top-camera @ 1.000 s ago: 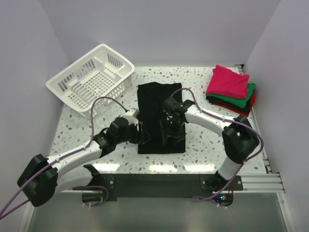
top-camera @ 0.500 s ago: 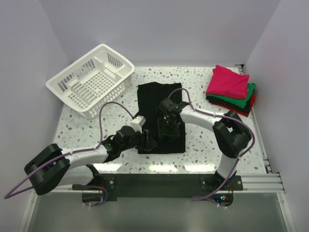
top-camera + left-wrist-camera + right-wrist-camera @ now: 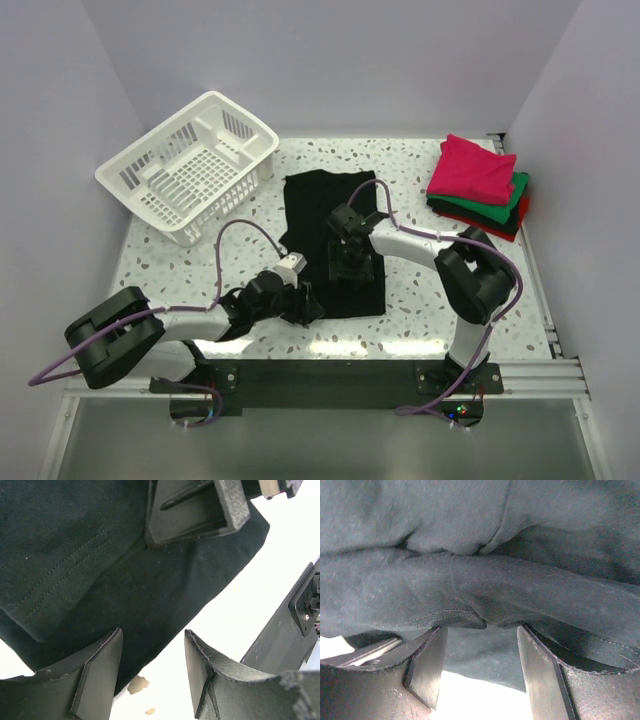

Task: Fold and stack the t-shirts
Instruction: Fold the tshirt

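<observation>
Your left gripper [image 3: 305, 303], jaws apart, is holding still at the near-left corner of the plain black cloth t-shirt [image 3: 320, 200], closer than your right gripper [image 3: 350, 270], also unclenched.

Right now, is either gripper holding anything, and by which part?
Nothing is clamped. The left gripper is open over the black t-shirt's near-left corner. The right gripper is open too, with the shirt's cloth bunched just ahead of its jaws, not pinched.
</observation>
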Robot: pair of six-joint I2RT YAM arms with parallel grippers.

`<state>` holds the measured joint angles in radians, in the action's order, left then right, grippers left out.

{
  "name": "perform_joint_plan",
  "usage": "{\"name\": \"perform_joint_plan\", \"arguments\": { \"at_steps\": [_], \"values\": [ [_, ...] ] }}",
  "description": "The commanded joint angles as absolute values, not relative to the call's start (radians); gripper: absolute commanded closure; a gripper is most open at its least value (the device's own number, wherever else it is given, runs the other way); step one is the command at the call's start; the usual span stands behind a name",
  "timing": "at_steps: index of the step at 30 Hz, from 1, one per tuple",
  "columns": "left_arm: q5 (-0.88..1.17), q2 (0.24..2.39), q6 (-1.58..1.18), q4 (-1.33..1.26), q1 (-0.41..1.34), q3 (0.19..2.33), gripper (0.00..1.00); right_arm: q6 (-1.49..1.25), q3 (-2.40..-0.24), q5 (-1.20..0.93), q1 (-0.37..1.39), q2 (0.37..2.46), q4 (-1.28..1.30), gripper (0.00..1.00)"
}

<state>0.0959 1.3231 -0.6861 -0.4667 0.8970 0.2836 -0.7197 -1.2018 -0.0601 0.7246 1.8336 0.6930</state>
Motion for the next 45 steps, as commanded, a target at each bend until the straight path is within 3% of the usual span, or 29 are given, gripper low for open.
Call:
{"name": "perform_joint_plan", "arguments": {
  "at_steps": [1,22,32,45],
  "values": [
    [0.078,1.351,-0.638,-0.385,0.905,0.249,0.42,-0.744,-1.236,0.029,0.729,1.848,0.649,0.39],
    [0.098,1.318,-0.581,-0.316,0.907,0.207,0.41,-0.753,-1.615,0.186,0.689,2.005,0.718,0.39],
    [0.068,1.220,-0.597,-0.180,0.907,0.262,0.41,-0.557,-1.733,0.023,0.620,1.935,0.805,0.37],
    [-0.138,1.011,-0.733,0.268,0.836,0.549,0.36,-0.610,-1.215,-0.035,0.572,1.534,0.784,0.39]
  ]
}}
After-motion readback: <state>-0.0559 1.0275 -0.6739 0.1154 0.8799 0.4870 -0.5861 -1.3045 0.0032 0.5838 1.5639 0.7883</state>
